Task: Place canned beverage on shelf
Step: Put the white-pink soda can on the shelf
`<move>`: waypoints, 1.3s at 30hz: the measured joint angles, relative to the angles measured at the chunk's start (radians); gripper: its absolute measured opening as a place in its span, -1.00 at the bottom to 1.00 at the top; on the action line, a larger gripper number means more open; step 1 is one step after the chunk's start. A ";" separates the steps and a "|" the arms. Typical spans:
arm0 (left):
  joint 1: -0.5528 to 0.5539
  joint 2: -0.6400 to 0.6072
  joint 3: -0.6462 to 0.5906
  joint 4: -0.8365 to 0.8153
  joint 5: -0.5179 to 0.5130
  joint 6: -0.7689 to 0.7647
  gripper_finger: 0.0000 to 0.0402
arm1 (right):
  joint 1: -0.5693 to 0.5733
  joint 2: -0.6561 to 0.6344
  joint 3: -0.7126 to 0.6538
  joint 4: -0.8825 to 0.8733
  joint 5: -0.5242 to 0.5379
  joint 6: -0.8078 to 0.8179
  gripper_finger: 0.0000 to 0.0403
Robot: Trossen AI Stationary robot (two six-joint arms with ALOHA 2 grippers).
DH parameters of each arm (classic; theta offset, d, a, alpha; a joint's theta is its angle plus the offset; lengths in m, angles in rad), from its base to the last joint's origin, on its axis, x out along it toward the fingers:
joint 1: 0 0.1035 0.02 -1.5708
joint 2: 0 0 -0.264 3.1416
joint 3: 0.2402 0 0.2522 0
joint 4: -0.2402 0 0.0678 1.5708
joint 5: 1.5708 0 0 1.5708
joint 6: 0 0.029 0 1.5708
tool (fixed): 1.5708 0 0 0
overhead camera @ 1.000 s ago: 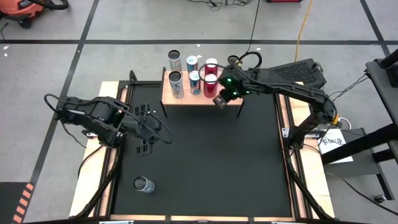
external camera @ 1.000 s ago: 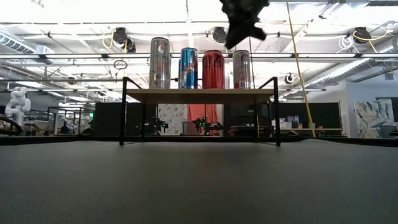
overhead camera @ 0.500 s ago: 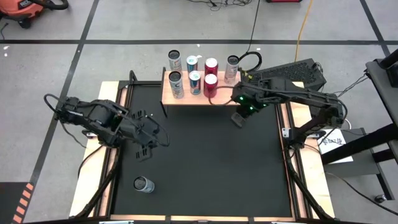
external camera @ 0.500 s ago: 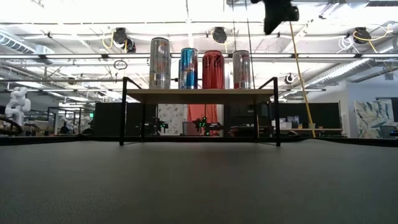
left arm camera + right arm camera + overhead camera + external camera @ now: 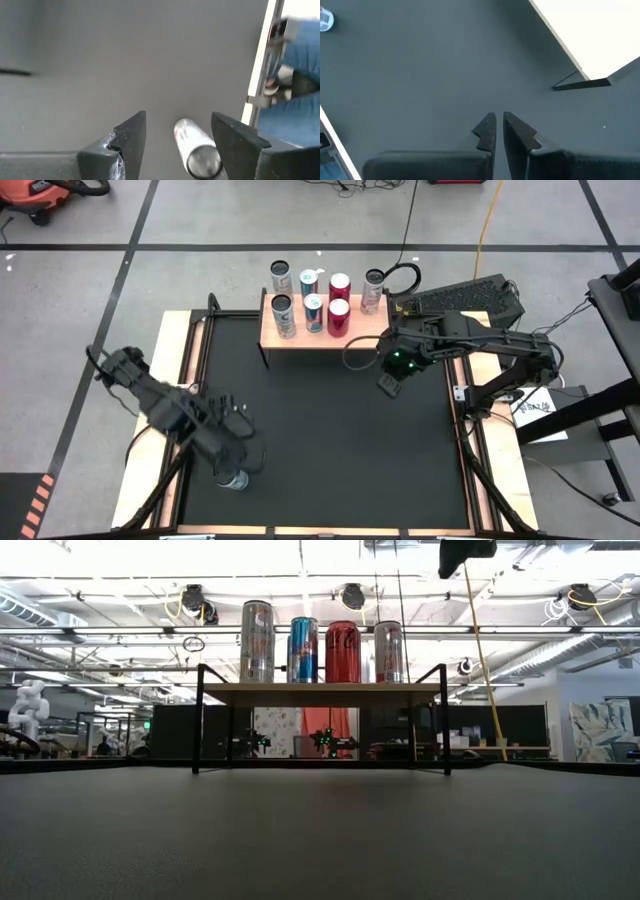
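A silver can (image 5: 232, 477) stands alone on the black mat (image 5: 330, 450) in the lower left of the overhead frame, with the left gripper (image 5: 234, 465) poised directly over it. In the left wrist view its two dark fingers (image 5: 131, 136) stand well apart, the can (image 5: 196, 155) visible between them and not gripped. Toward the upper centre, the light-wood shelf (image 5: 310, 335) carries two silver cans, two blue cans and two red cans, with another silver can at its far right. The right gripper (image 5: 388, 387) hovers over bare mat just below the shelf's right end, fingers (image 5: 487, 129) drawn almost together, holding nothing.
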 joint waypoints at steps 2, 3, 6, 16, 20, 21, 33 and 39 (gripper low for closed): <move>-0.041 0.026 0.000 -0.018 0.002 -0.034 0.08 | 0.011 0.000 0.000 0.000 0.001 0.012 -0.92; -0.060 0.039 0.000 -0.017 0.003 -0.041 0.08 | 0.015 0.000 0.000 0.000 0.008 0.022 -0.92; -0.111 0.077 0.000 -0.016 0.004 -0.056 0.08 | 0.030 0.000 0.000 -0.001 0.052 0.040 -0.92; -0.239 0.152 0.000 -0.019 0.089 -0.236 0.08 | 0.046 -0.001 0.000 -0.007 0.081 0.036 -0.92; -0.266 0.157 0.000 -0.019 0.085 -0.294 0.08 | 0.046 -0.011 0.000 -0.025 0.104 0.036 -0.92; -0.271 0.157 0.000 -0.019 0.082 -0.301 0.08 | 0.046 -0.015 0.000 -0.031 0.103 0.030 -0.92; -0.248 0.156 0.000 -0.020 0.029 -0.240 0.08 | 0.046 -0.018 0.000 -0.034 0.099 0.067 -0.92; -0.241 0.156 0.000 -0.020 0.029 -0.216 0.08 | 0.046 -0.018 0.000 -0.034 0.099 0.066 -0.92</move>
